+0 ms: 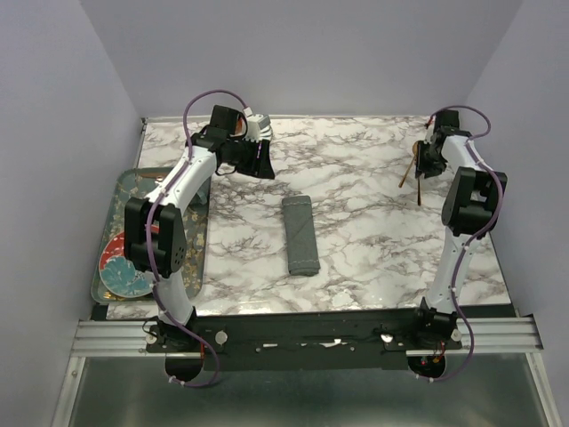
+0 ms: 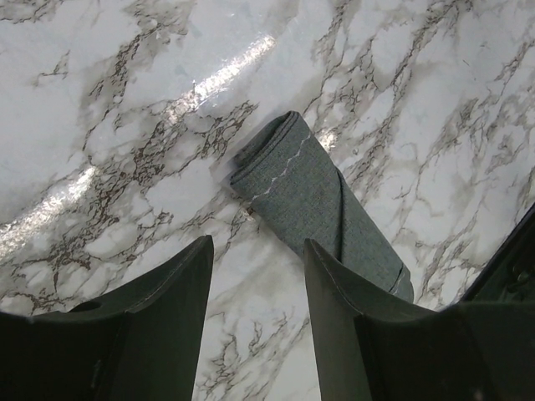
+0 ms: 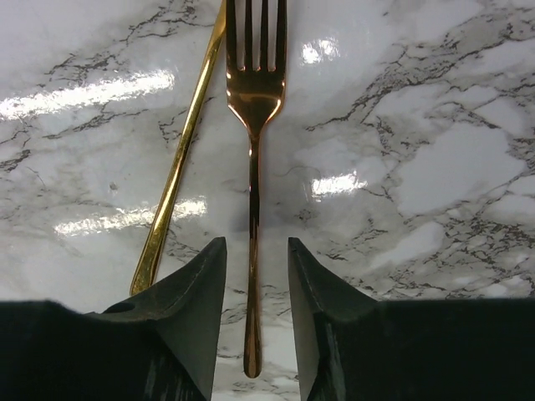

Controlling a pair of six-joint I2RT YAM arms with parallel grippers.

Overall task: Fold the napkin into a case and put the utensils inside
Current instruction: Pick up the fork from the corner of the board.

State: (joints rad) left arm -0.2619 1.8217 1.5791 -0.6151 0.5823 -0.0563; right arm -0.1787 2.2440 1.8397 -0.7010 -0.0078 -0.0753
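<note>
Straddling fork (image 3: 253, 100) handle, right pincer (image 3: 256, 244) narrow; left pincer (image 2: 257, 242) wide; other utensil (image 3: 180, 159) head cropped.

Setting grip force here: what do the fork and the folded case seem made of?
The fork looks like polished gold-copper metal: mirror-bright, with sharp glints. The case looks like soft woven grey fabric, matte, with a lighter stitched line; probably cloth.
</note>
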